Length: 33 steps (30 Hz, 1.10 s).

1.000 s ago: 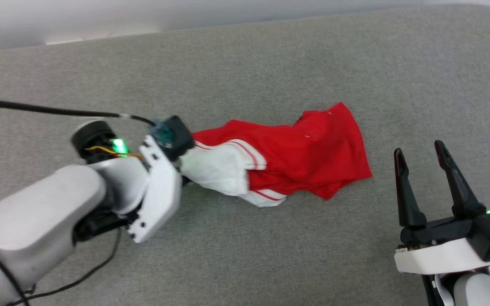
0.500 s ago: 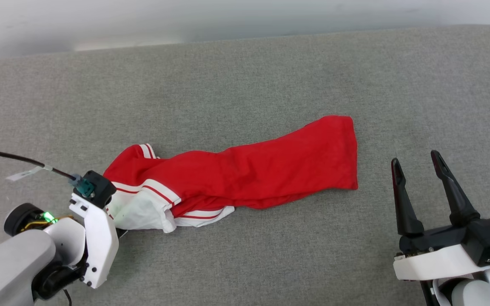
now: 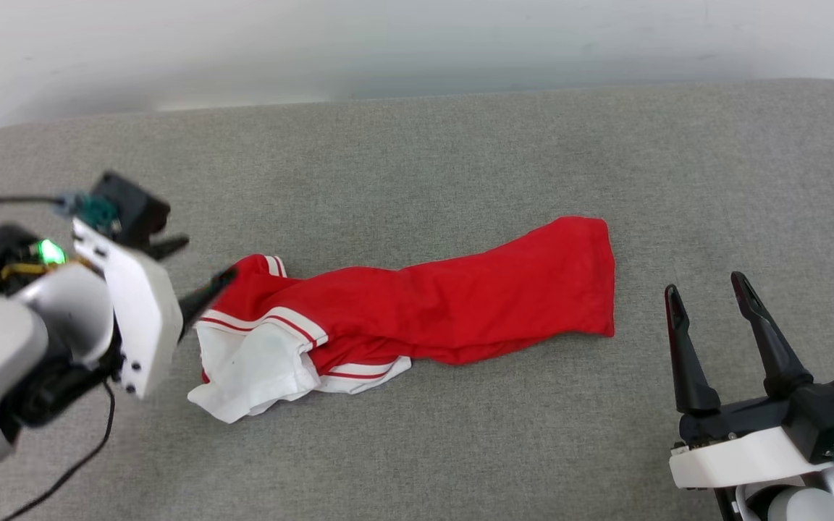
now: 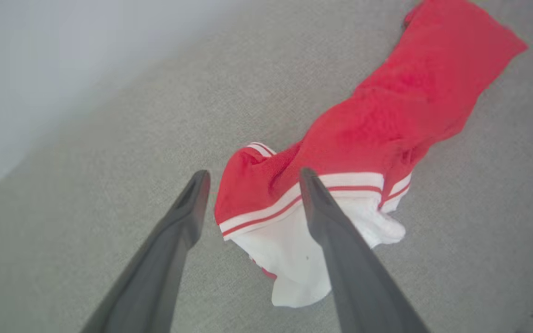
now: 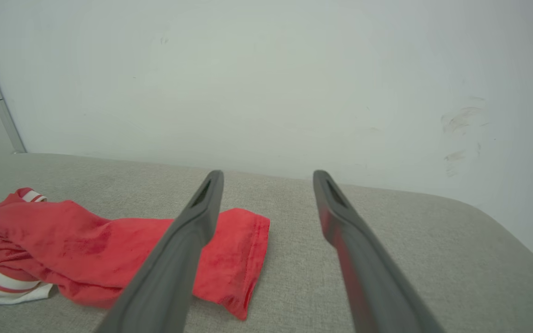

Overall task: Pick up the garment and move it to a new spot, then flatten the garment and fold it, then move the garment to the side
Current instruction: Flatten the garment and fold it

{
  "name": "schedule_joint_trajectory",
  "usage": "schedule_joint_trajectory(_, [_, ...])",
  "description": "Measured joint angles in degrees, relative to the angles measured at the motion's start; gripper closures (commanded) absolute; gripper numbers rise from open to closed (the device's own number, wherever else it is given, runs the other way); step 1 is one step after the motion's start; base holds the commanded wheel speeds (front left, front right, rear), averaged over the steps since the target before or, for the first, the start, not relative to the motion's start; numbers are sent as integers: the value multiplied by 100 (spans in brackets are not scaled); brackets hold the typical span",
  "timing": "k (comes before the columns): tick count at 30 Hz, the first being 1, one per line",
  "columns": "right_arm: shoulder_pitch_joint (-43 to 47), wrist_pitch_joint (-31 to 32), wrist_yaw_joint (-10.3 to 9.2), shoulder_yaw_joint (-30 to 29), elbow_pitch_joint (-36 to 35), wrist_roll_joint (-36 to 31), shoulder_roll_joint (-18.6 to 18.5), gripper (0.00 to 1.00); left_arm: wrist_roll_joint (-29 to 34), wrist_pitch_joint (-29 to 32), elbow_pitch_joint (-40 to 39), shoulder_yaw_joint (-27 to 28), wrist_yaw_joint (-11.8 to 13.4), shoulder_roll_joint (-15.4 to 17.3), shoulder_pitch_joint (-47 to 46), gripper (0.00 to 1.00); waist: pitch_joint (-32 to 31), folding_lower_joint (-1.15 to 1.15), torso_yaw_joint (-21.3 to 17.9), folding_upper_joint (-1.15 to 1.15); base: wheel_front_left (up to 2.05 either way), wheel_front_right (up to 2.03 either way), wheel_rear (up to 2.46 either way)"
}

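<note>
The garment (image 3: 460,304), a red T-shirt with white sleeves and striped trim, lies stretched in a long crumpled band across the grey padded surface (image 3: 417,166). Its white sleeve end points left and its red hem right. My left gripper (image 3: 196,269) hovers open just left of the sleeve end, with nothing between its fingers. In the left wrist view the open left gripper (image 4: 253,175) frames the garment's (image 4: 387,115) striped sleeve seam from above. My right gripper (image 3: 705,286) stands open at the lower right, apart from the hem. In the right wrist view the right gripper (image 5: 269,175) has the garment (image 5: 86,240) to its left.
A white wall (image 5: 266,69) runs along the far edge of the surface. A black cable (image 3: 62,470) trails from my left arm over the near left. The surface's far right corner (image 5: 479,212) is rounded. Bare grey fabric lies all around the garment.
My left gripper has opened, let go of the sleeve end and lifted back to the left. The garment now lies stretched out. The head view has shifted; the right gripper stays open.
</note>
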Motion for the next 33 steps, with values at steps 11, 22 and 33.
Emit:
schedule_joint_trajectory(11, [-5, 0, 0, 77, -13, 35, 0, 0, -68, 1360, -342, -258, -502, -240, -752, 0, 15, 0, -223, 0, 0, 0, 0])
schedule_joint_trajectory(22, [18, 0, 0, 31, -63, 82, -1, 0, -274, 2121, -375, -849, -738, -168, -304, 0, 159, 0, -412, 0, 0, 0, 0])
schedule_joint_trajectory(33, [-145, 0, 0, 62, -123, 80, 0, 0, 182, 2179, 504, -1022, -843, -390, 83, 0, 474, 0, -499, 0, 0, 0, 0])
